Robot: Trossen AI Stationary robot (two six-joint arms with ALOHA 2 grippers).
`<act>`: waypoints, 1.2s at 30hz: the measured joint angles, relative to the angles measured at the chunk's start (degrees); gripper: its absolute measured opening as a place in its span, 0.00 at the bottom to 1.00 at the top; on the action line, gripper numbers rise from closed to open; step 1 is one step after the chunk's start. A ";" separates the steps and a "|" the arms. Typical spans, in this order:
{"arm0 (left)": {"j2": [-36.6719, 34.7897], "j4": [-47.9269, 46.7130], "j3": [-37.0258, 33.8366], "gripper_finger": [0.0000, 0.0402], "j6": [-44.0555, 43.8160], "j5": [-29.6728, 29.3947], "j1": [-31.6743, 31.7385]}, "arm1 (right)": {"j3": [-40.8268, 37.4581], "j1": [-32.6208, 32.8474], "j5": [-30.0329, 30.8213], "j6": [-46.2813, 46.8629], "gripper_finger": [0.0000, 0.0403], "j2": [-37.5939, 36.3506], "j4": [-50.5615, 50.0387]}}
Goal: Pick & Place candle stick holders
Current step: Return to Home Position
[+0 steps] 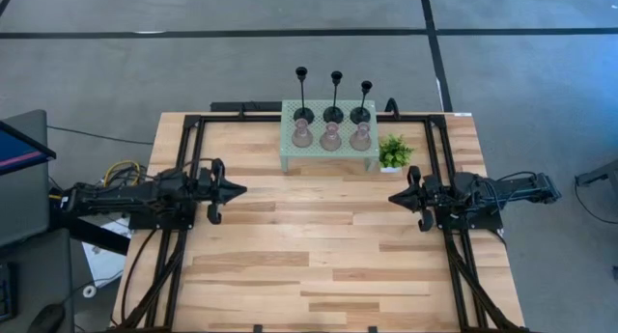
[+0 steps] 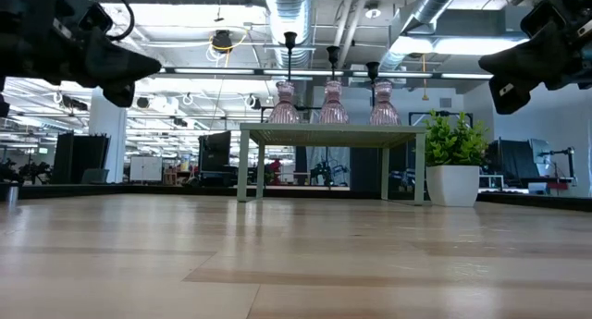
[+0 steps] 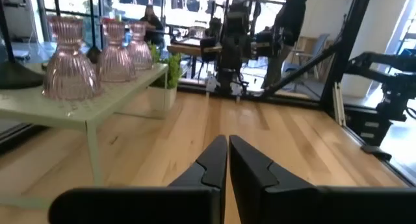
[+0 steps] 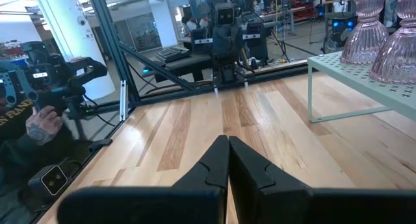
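Three slim black candle stick holders (image 1: 333,97) stand in a row on the far part of a pale green mesh stand (image 1: 328,152) at the table's far middle. Three pinkish bulb-shaped holders (image 1: 331,137) stand in a row in front of them, seen too in the left wrist view (image 3: 70,58). My left gripper (image 1: 241,189) hovers shut at the table's left side, pointing level toward the right. My right gripper (image 1: 392,196) hovers shut at the right side, pointing toward the left. Neither holds anything.
A small green potted plant (image 1: 394,152) stands just right of the stand. A black frame (image 1: 193,130) borders the table's left, far and right sides. The wooden table top (image 1: 319,246) between the grippers and toward the near edge is bare. A person's hand (image 4: 40,126) shows beyond the table.
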 joint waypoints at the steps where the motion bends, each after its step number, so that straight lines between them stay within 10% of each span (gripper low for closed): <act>1: -0.69 -1.27 0.00 0.04 0.02 -0.02 0.00 | 0.00 0.00 0.00 0.00 0.00 0.00 -0.02; 36: -0.57 -1.50 -0.02 0.04 1.51 -0.04 0.02 | 0.00 0.00 0.00 0.02 0.00 0.00 -0.02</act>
